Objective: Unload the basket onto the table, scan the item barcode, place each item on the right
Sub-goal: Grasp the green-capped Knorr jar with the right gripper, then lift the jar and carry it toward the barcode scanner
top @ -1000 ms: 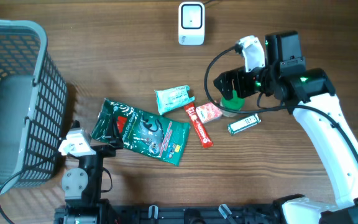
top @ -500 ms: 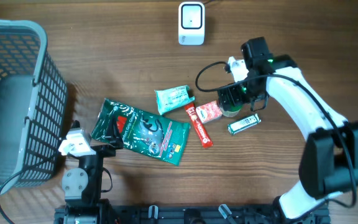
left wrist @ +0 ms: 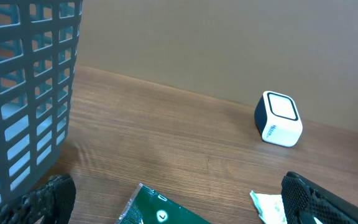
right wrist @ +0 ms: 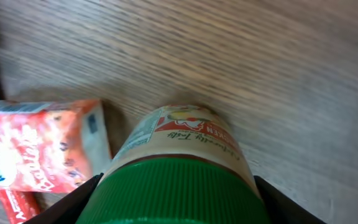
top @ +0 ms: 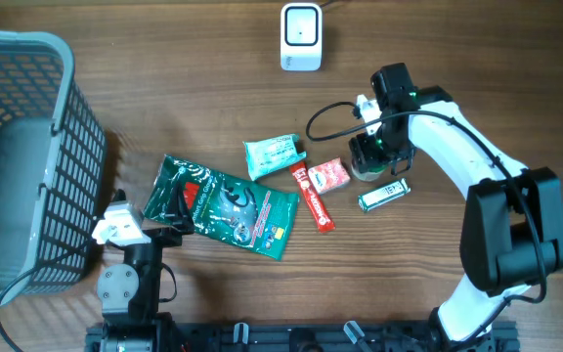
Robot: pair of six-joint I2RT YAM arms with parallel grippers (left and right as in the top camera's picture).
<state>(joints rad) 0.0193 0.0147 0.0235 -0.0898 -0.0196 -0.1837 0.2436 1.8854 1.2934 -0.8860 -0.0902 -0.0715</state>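
Right gripper [top: 370, 162] sits low over the bottle [right wrist: 182, 146], right of centre in the overhead view. Bottle stands upright on the table [top: 164, 98], mostly hidden under the gripper from above. Right wrist view: green cap [right wrist: 179, 190] fills the lower middle, with a dark finger [right wrist: 73, 208] at its lower left edge and another at its lower right. Fingers bracket the cap, but whether they are pressing on it, cannot tell. Bottle not lifted.

Pink snack pack [top: 327, 175] lies just left of the bottle, close by. Red stick pack [top: 313, 198] runs diagonally, touching the pink pack's left end. Small silver bar [top: 383, 195] is just below the gripper. Pale green sachet [top: 274, 154] is left of the red stick. Big dark green bag [top: 228, 205] lies flat at lower centre.

White scanner [top: 301, 37] is at top centre, well apart from the bottle, window up in the overhead view. Grey basket [top: 27, 39] is at the far left edge.

Left gripper [left wrist: 182, 202] is at the bottom left beside the basket, fingers spread wide, nothing between them. Its wrist view shows the basket wall at left, the scanner at right and the green bag's corner at the bottom.
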